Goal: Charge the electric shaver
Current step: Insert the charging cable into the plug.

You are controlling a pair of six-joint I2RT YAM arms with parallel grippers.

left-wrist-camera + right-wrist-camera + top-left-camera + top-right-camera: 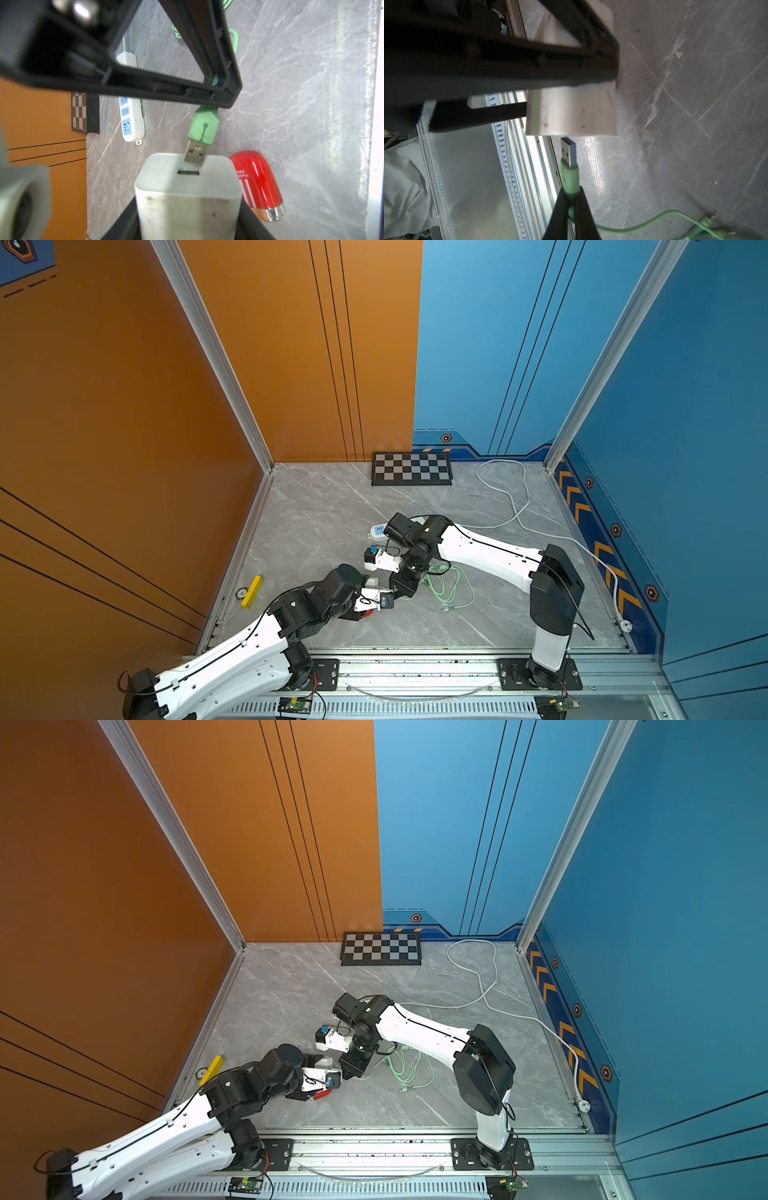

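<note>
Right gripper (571, 199) pinching green USB plug (196, 152), tip just short of port (188, 172), nearly in line. Left gripper (187, 222) clamps charger block (187, 193). Red electric shaver (257, 182) lies flat on table (291, 83) just beside block, nearer left arm, untouched.

Twin top views high above marble table (332, 510); wrist views close on charger (187, 197)
</note>
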